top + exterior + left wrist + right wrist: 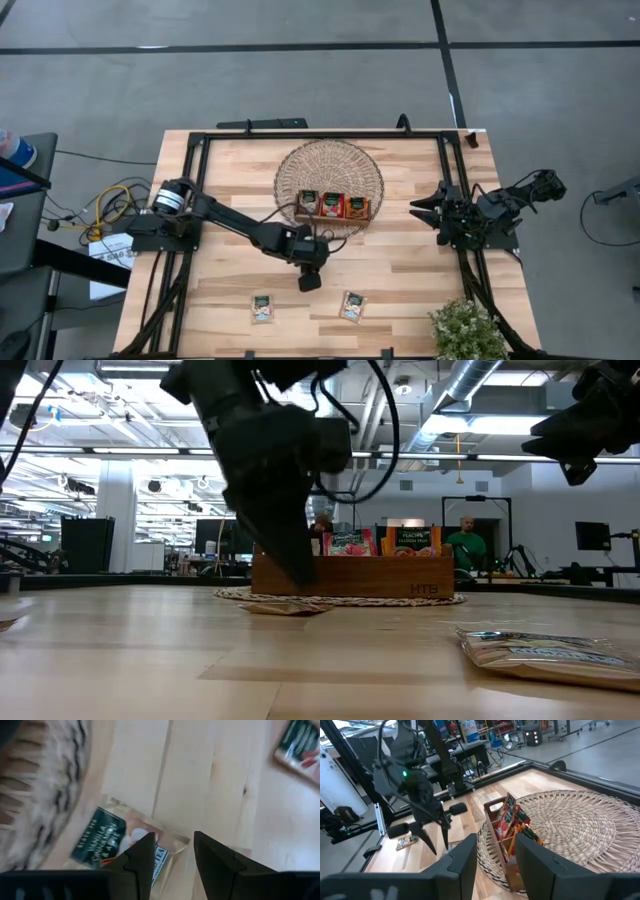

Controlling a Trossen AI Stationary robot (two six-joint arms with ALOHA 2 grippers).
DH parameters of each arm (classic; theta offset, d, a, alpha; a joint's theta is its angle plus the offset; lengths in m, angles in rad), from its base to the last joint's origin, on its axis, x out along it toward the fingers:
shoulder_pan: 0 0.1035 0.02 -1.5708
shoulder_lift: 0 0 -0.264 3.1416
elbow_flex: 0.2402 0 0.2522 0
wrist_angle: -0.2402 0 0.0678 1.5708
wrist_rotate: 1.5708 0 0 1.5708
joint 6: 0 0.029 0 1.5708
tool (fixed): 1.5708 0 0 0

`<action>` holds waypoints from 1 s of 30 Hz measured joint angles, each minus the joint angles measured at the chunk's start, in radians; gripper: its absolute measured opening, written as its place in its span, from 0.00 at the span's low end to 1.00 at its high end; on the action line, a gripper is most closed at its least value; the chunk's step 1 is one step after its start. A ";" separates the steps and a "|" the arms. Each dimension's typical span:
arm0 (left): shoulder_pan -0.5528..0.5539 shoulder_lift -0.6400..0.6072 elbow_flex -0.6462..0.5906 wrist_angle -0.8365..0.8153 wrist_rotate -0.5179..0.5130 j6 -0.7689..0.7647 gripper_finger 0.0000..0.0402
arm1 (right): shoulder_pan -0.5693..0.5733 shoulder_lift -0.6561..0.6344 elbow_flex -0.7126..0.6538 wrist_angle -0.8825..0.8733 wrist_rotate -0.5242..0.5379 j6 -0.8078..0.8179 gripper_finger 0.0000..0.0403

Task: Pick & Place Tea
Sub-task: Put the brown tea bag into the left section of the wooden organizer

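High view: the left end effector [309, 281] hangs just off the wicker mat's [290, 170] near rim, fingers parted and empty over a green-topped tea sachet [107, 837] lying at that rim. The right end effector [420, 208] waits at the counter's [400, 280] right edge, fingers parted, holding nothing. Two more sachets [263, 308] lie near the front edge, others upright in the wooden tray [333, 218].
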 joint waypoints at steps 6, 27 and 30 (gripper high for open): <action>0.002 0.041 0.001 -0.036 0.016 -0.062 0.32 | 0.000 0.000 0.000 0.001 0.000 0.000 0.30; -0.006 -0.025 -0.006 -0.306 0.008 -0.554 0.32 | 0.000 0.000 0.000 0.002 -0.017 0.001 0.30; -0.006 -0.077 -0.002 -0.302 0.007 -0.572 0.32 | 0.000 0.000 0.000 0.002 -0.017 0.001 0.30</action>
